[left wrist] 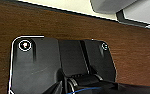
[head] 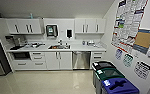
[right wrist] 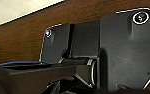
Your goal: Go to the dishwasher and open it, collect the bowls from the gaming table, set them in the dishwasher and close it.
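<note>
Nearest on my right I see the bins, blue (head: 119,86), green (head: 109,74) and black (head: 102,65), along the wall. Past the pale floor (head: 41,82), the dishwasher (head: 81,60) sits shut under the counter (head: 73,47), right of the sink (head: 59,46). Both wrist views face brown wood; whether either claw is apart or together, I cannot tell.

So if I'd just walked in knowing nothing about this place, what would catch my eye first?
Probably the dishwasher, a steel front standing out among the white cupboards under the counter, just right of the sink. Next, the row of bins along the right wall, the nearest with a bright blue lid. Above them hangs a big, busy poster.
</note>
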Robot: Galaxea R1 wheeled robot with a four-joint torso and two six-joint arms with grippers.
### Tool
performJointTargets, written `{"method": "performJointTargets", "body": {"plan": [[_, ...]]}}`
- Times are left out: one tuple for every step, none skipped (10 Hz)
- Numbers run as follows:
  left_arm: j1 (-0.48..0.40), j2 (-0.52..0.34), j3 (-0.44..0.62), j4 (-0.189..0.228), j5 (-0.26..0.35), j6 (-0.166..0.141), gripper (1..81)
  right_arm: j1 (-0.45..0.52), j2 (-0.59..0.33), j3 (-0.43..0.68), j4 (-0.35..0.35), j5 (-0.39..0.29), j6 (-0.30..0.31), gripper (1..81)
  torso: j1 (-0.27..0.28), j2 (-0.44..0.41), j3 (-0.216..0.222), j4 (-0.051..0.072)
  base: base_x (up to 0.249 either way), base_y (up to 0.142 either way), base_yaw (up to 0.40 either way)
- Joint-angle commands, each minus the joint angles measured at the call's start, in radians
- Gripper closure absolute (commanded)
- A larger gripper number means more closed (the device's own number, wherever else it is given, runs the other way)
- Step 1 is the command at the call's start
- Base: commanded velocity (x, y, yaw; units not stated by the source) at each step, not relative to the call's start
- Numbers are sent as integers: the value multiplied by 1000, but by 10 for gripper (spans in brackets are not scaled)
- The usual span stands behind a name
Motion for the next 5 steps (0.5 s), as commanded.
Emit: {"method": "performJointTargets", "body": {"plan": [[-58, -17, 18, -1, 41, -3, 10, 54, -9, 12, 12, -48, 0, 10, 0, 0, 0, 0, 145, 0, 0], [-58, -17, 18, -1, 41, -3, 10, 54, -11, 12, 12, -48, 0, 10, 0, 0, 0, 0, 144, 0, 0], [-58, -17, 18, -1, 41, -3, 10, 54, -11, 12, 12, -48, 2, 10, 0, 0, 0, 0, 145, 0, 0], [-58, -17, 18, -1, 41, -3, 10, 54, -11, 12, 12, -48, 0, 10, 0, 0, 0, 0, 144, 0, 0], [-58, -17, 18, -1, 41, -3, 10, 54, -11, 12, 12, -48, 0, 10, 0, 0, 0, 0, 144, 0, 0]]}}
